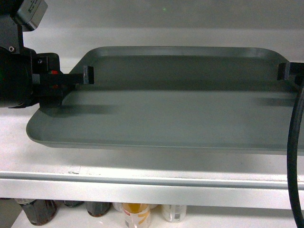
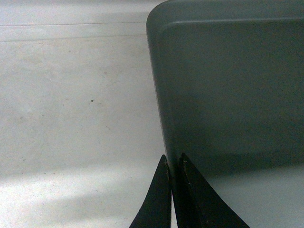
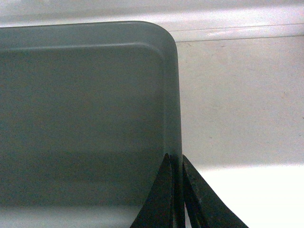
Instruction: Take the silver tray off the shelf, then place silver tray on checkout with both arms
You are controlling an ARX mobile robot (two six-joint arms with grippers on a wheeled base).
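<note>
Both black two-finger grippers, left (image 2: 175, 166) and right (image 3: 175, 164), pinch opposite rims of the large rectangular grey-silver metal tray (image 1: 180, 109) above the flat white metal shelf (image 1: 142, 166).

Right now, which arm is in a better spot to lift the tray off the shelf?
Neither one. The left tool pinches the tray's left rim and the right tool pinches its right rim, so both look equally ready to lift it off the shelf together.

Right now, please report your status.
Left gripper and right gripper shut on silver tray rims. Tray over the shelf. Nothing in the way.
</note>
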